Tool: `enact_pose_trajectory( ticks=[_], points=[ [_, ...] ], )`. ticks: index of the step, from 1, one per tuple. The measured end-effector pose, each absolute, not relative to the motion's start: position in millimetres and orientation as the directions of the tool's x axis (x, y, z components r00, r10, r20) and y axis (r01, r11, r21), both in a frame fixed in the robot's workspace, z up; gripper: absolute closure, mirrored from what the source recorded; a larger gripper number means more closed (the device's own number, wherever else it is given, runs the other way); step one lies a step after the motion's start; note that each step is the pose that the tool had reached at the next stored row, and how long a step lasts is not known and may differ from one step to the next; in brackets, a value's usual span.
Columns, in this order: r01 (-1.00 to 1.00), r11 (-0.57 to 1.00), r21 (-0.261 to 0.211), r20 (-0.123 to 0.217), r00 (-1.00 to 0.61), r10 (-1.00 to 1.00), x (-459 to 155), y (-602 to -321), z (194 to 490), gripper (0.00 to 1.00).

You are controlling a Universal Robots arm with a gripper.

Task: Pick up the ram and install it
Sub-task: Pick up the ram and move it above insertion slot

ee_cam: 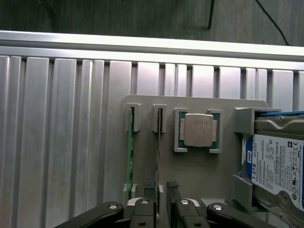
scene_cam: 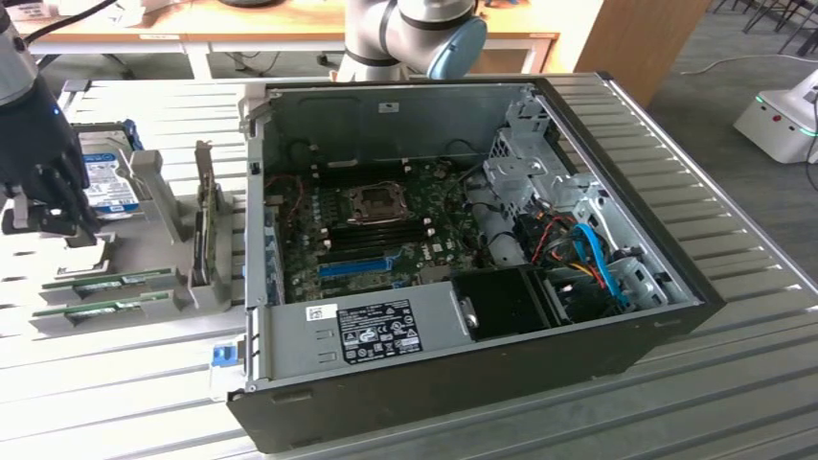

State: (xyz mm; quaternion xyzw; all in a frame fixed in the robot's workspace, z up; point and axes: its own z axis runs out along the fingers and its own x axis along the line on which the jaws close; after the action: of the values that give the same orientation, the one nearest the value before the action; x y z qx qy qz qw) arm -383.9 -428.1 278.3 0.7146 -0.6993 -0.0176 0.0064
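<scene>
The gripper [ee_cam: 160, 187] is held low over a grey holder plate [ee_cam: 142, 107] with its two fingers parted a little. The ram [ee_cam: 158, 147], stood on edge in its slot, is seen running between them, and no grip on it can be made out. Just beside it a second green stick [ee_cam: 130, 152] is slotted parallel. Further along the plate a processor chip [ee_cam: 198, 129] is seated in a square frame, and a hard drive [ee_cam: 278, 164] with a blue-and-white label is propped beyond that. The plate is laid on a table [scene_cam: 741, 383] of ribbed aluminium slats. To the exterior view's right of the plate an open computer case [scene_cam: 511, 383] is set, its motherboard [scene_cam: 383, 225] exposed. Behind, the arm's base [scene_cam: 402, 38], a wooden desk [scene_cam: 192, 24] and grey carpet [scene_cam: 715, 57] are seen.
</scene>
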Motion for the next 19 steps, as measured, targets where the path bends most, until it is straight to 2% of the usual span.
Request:
enact_pose_trajectory(
  ticks=[7, 9, 19],
  points=[
    [-0.999, -0.022, 0.034, -0.016, 0.021, -1.0, -384, -428, 267, 0.76],
    [-0.999, -0.022, 0.034, -0.017, 0.021, -1.0, -384, -428, 253, 0.76],
    [-0.999, -0.022, 0.034, -0.017, 0.021, -1.0, -384, -432, 253, 0.76]
  ],
)
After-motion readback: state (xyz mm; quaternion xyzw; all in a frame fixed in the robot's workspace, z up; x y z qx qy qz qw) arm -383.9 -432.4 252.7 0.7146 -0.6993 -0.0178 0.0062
